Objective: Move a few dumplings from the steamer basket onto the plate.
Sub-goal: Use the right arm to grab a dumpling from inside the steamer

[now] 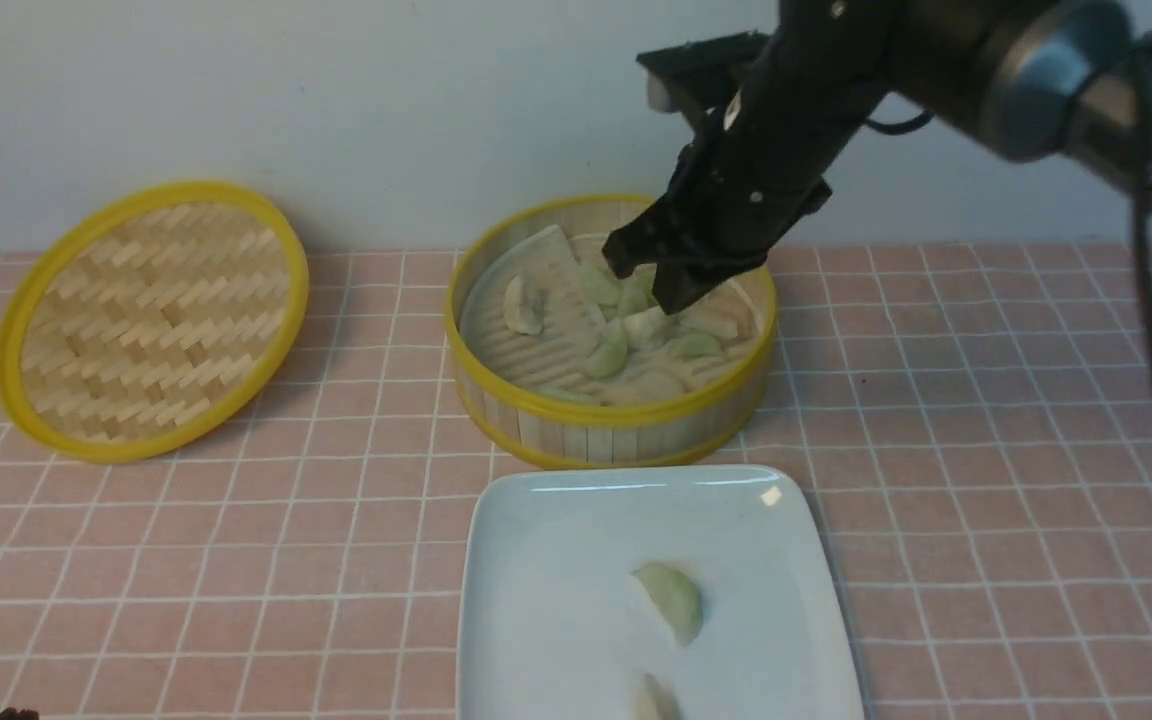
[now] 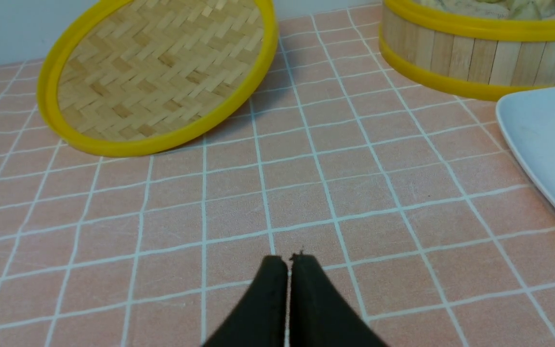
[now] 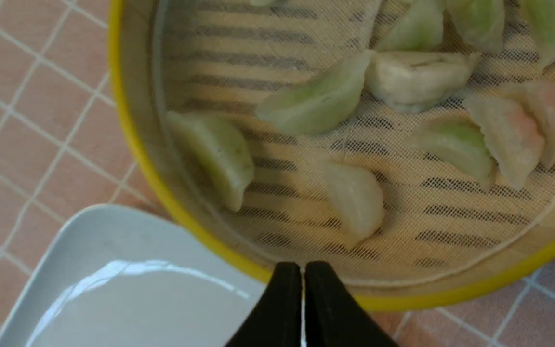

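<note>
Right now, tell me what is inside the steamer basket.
Pale green, whitish and pinkish dumplings on a ridged mesh liner. From the front, the right end effector covers part of the far side.

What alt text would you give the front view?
The right gripper, shut, hangs over the open steamer basket, which holds several pale dumplings. Nearer the camera a white plate carries two more, one cut off by the frame edge; the woven lid sits to the left on pink tiles.

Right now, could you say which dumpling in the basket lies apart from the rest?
The pale dumpling at the left of the steamer basket, alone; the others cluster by the right gripper.
</note>
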Tool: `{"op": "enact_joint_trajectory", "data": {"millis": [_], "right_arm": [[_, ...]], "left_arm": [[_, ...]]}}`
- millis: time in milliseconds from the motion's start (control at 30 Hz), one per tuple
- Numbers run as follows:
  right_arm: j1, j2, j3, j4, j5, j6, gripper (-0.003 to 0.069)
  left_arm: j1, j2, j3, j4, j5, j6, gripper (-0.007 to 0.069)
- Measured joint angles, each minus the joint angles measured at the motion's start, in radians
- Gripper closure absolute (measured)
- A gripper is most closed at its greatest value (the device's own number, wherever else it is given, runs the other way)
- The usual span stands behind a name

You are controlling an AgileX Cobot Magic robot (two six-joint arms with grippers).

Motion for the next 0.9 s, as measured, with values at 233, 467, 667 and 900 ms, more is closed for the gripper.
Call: {"op": "enact_joint_trajectory", "data": {"millis": [233, 467, 667, 900], "right_arm": [[0.001, 0.161, -0.086, -0.020, 0.002, 0.000, 0.0463], [0.001, 0.241, -0.113, -0.097, 0.001, -0.007, 0.0209], [0.001, 0.262, -0.120, -0.100, -0.007, -0.008, 0.0260], [0.001, 0.245, -0.176, -0.076, 0.002, -0.007, 0.0461]], "left_arm": [[0.000, 0.000, 0.000, 0.000, 0.000, 0.000, 0.0630], [0.000, 0.000, 0.000, 0.000, 0.000, 0.000, 0.0630], [0.000, 0.000, 0.000, 0.000, 0.000, 0.000, 0.0630], [0.000, 0.000, 0.000, 0.000, 0.000, 0.000, 0.0630]]}}
